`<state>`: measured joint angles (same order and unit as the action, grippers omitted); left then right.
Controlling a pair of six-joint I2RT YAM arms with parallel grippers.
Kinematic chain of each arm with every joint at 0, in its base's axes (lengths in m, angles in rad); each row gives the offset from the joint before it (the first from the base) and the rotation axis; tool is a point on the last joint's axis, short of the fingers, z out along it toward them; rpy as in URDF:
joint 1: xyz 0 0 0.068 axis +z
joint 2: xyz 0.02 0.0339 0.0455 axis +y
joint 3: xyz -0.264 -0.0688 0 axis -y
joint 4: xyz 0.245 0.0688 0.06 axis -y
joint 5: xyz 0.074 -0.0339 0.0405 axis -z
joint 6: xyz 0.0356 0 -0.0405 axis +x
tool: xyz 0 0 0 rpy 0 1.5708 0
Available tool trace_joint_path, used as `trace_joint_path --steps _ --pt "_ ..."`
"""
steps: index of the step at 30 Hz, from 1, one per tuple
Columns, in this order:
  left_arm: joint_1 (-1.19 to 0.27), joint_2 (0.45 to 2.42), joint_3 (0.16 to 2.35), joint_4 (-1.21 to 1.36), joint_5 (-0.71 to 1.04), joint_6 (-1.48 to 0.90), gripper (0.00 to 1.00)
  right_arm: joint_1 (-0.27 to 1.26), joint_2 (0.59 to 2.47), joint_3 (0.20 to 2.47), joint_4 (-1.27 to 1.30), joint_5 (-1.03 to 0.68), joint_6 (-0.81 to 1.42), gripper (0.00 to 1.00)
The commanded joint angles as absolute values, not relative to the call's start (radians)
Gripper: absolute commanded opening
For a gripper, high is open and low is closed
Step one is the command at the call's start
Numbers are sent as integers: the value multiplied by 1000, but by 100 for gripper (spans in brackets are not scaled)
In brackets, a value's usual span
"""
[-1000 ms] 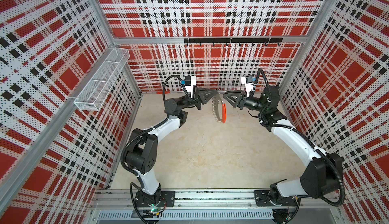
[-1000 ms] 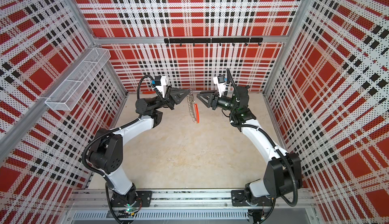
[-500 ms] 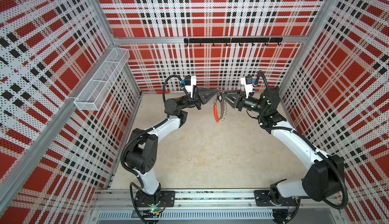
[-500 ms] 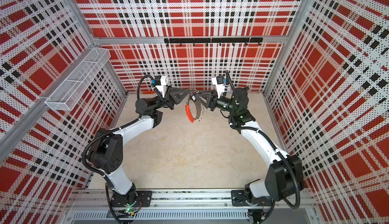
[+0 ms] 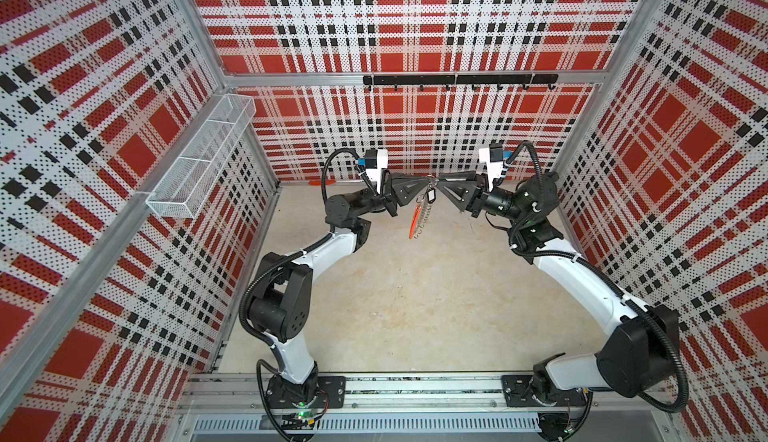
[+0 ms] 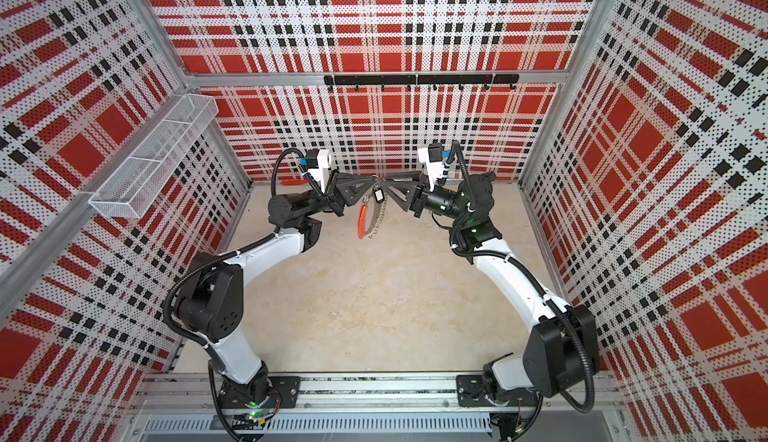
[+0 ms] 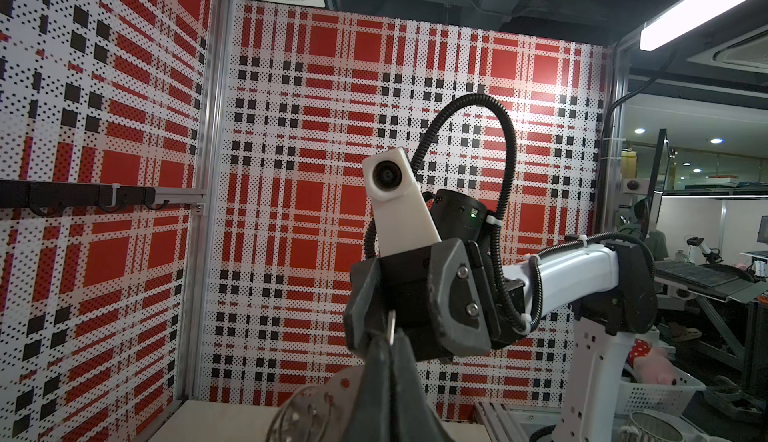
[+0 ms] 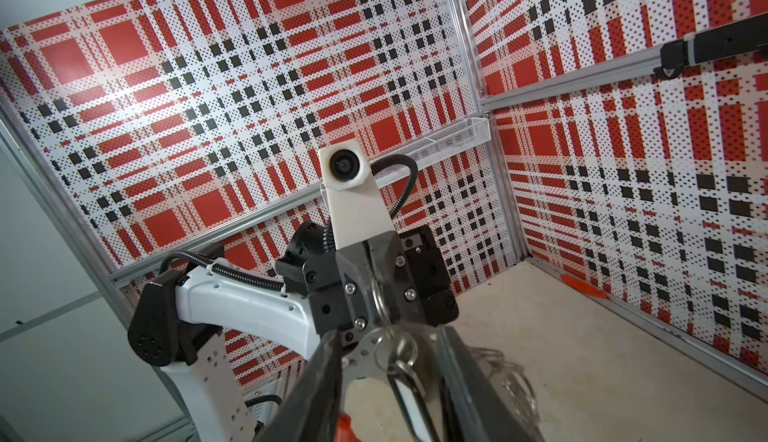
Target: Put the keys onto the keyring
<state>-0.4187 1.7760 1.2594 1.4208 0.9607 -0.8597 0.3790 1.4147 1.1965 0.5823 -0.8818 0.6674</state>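
- Left gripper [image 5: 424, 178]: fully closed, clamping the top of the keyring [image 5: 414, 221]. The hoop hangs straight down from its tips, clear of the table [image 5: 415, 315].
- Right gripper [image 5: 441, 179]: tip to tip with the left gripper, jaws partly parted. No grip is evident.
- Keys [image 5: 431, 197]: the black-framed tag hangs just below both grippers' tips, beside the hoop's upper part. In the right wrist view it lies between the right gripper's fingers [image 8: 320, 381].
- Whether the keys are threaded on the hoop cannot be told.
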Motion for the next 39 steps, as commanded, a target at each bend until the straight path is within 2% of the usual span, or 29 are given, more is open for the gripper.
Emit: trace_joint_path --steps 1,4,7,12,15,22,27,29,32,39 --pt "-425 1787 1290 1465 955 -868 0 392 1437 1231 614 -900 667 36" --pt "-426 1791 1295 1465 957 -871 0 399 1446 1241 601 -899 656 33" --pt "-426 1792 1296 1465 959 -874 0 403 1451 1251 582 -895 643 26" --pt "-428 1793 1296 1465 963 -876 0 407 1457 1262 571 -890 632 12" --pt "-428 1793 1295 1465 965 -879 0 408 1459 1267 560 -887 624 0" --pt "-421 1796 1304 1390 977 -861 0 416 1442 1296 418 -854 497 0" --pt "-390 1754 1258 1256 994 -735 26 413 1420 1352 149 -792 291 0" --pt "-368 1725 1228 1182 1008 -666 30 414 1417 1380 12 -755 171 0" --pt "-342 1694 1198 1140 1067 -614 31 414 1411 1408 -129 -699 19 0" --pt "-330 1686 1218 1141 1191 -640 17 414 1418 1490 -345 -673 -157 0"
